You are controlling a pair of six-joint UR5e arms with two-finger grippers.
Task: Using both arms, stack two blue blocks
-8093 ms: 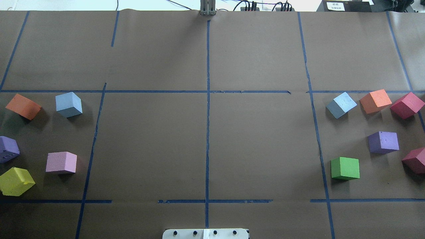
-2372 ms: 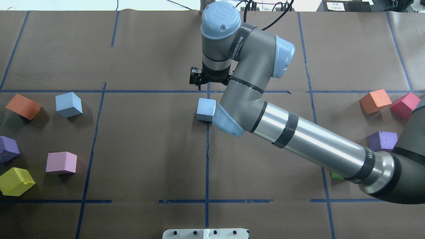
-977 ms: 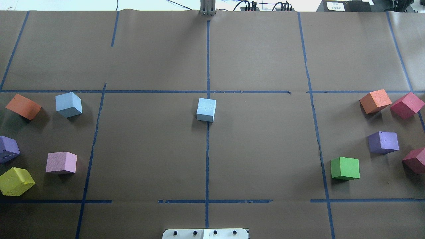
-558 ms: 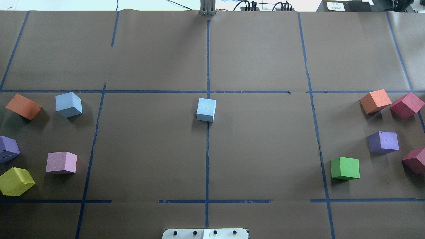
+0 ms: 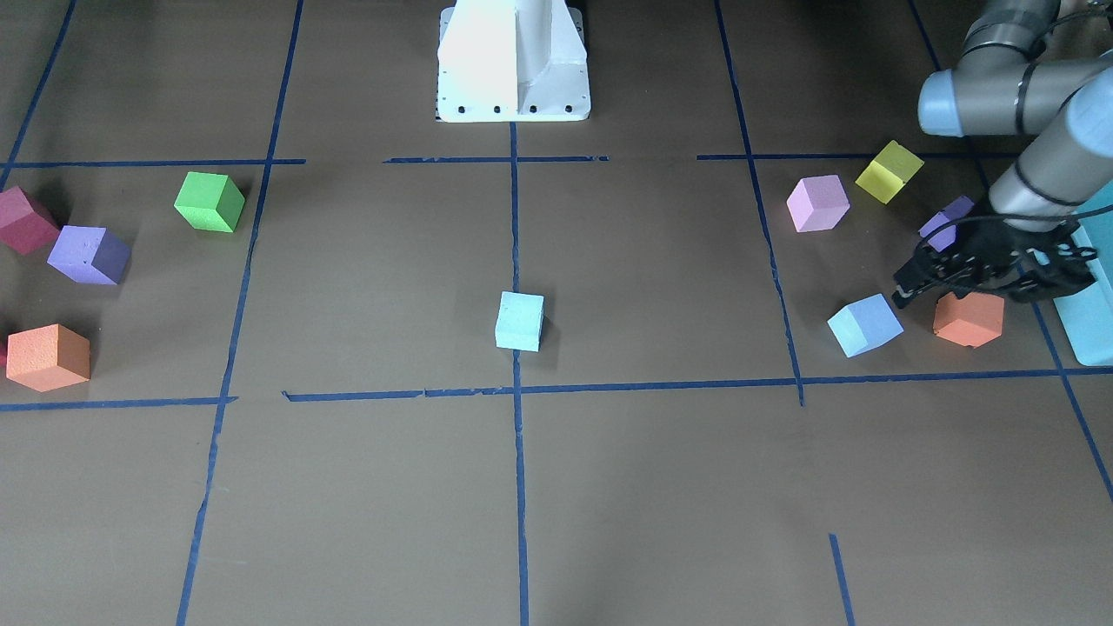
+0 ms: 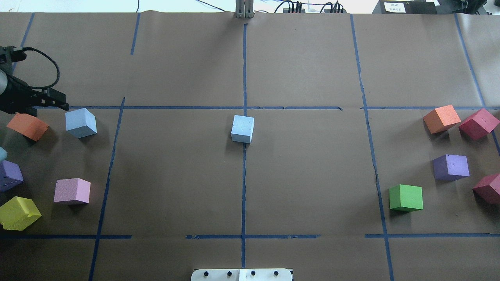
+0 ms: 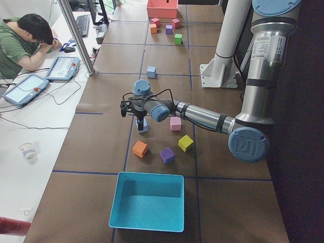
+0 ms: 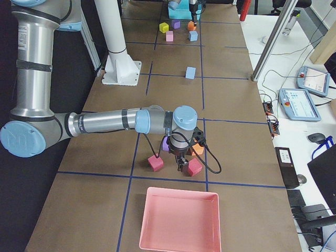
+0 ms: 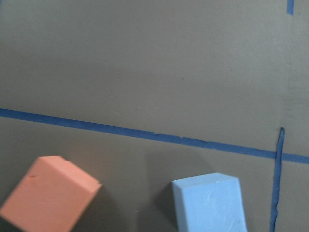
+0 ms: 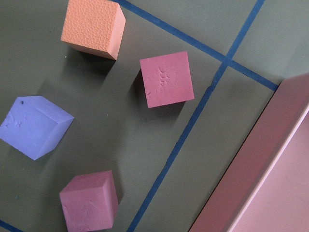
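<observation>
One light-blue block (image 6: 242,128) stands alone on the centre tape line, also in the front view (image 5: 519,321). The second blue block (image 6: 80,123) sits at the left, also in the front view (image 5: 864,325) and at the bottom of the left wrist view (image 9: 210,203). My left gripper (image 6: 62,104) hovers just beyond and beside this block, between it and an orange cube (image 6: 27,125); it looks open and empty (image 5: 909,289). My right gripper (image 8: 181,165) hangs over the red cubes at the far right; it is open.
Pink (image 6: 72,191), yellow (image 6: 18,212) and purple (image 6: 9,175) cubes lie near the left block. Green (image 6: 406,198), purple (image 6: 451,167), orange (image 6: 442,118) and red (image 6: 478,123) cubes lie at the right. A teal box (image 7: 147,202) and a pink tray (image 8: 181,220) stand at the table ends.
The right arm moved one blue block from the right group to the centre, then withdrew. The left gripper has now come in at the left edge beside the other blue block.
</observation>
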